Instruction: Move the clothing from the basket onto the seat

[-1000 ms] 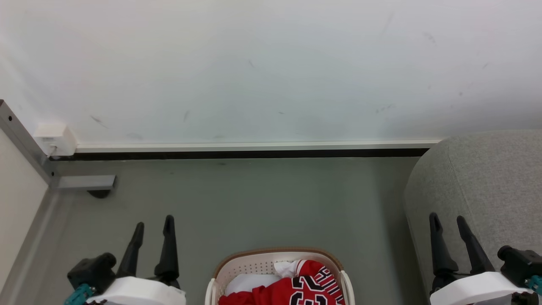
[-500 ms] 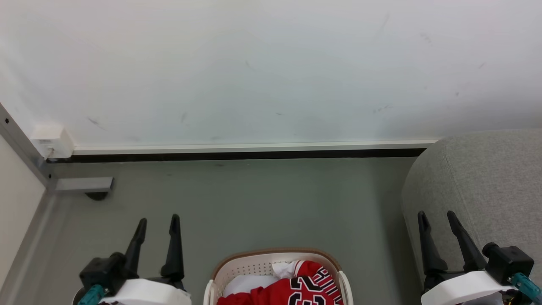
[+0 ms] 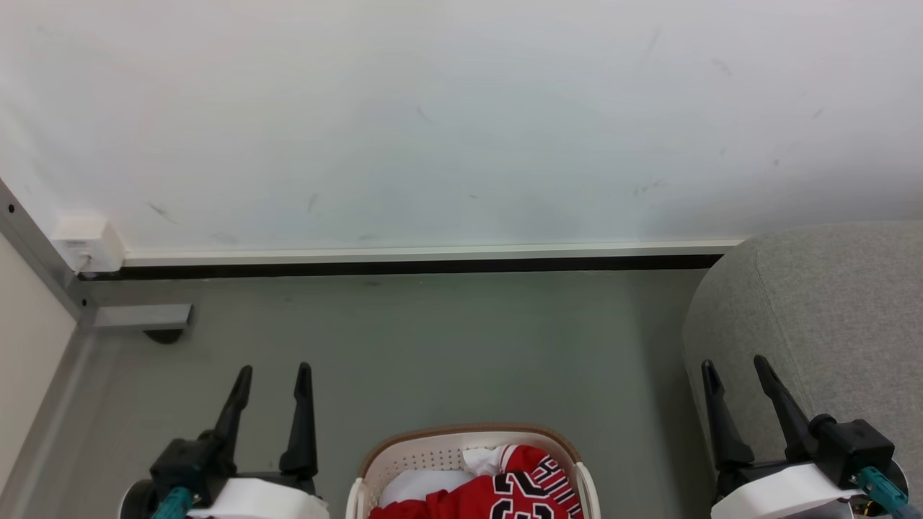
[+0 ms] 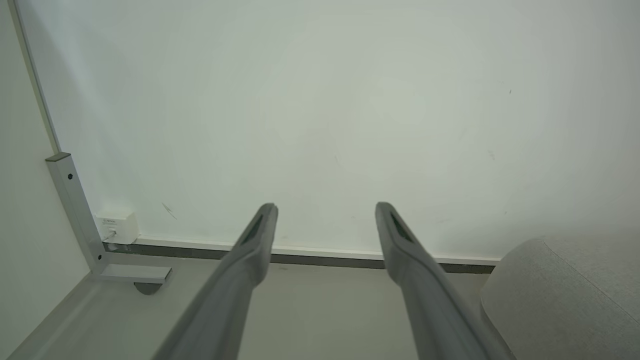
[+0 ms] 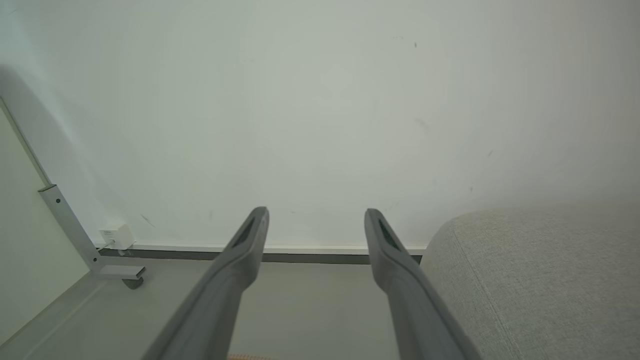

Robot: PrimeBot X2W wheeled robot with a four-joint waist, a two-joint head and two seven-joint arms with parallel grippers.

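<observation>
Red clothing point(image 3: 505, 494) with black-and-white numerals lies heaped in the cream basket point(image 3: 433, 455) at the near edge of the head view, some white fabric point(image 3: 414, 483) beside it. As far as can be seen nothing has been lifted out, so the whole transfer is left to do. On either side of the basket, the left gripper point(image 3: 274, 369) and the right gripper point(image 3: 734, 362) hover apart from it, each with fingers spread wide and holding nothing. The right one hangs just in front of the grey seat point(image 3: 829, 303), whose visible part carries no garment. Beyond lie the floor point(image 3: 447, 346) and the white wall point(image 3: 461, 108). By my judgement, the first reach into the basket has not yet begun.
</observation>
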